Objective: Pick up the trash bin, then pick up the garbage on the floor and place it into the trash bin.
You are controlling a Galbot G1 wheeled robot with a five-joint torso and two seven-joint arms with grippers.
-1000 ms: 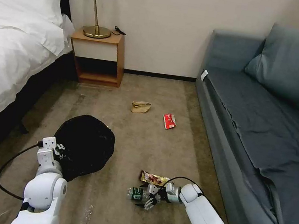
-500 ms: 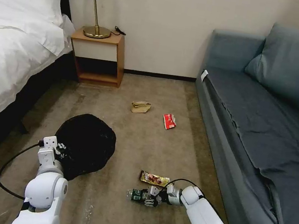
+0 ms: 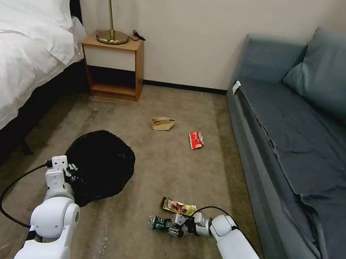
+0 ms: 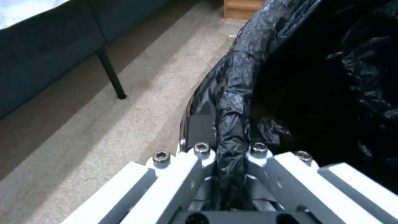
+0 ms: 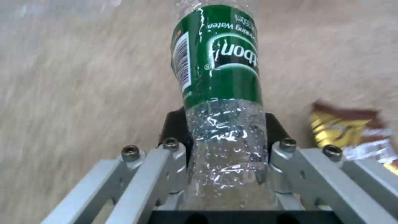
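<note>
Low on the carpet near the sofa, the right hand (image 3: pixel 174 226) grips the clear bottle (image 5: pixel 219 93) around its upper body, jaws closed on it. Thin, empty-looking and light, it will likely crush, so a gentle mid-body hold suits. The left hand (image 4: pixel 230 155) pinches the bag-covered rim of the trash bin (image 3: pixel 99 166) near the bed.
</note>
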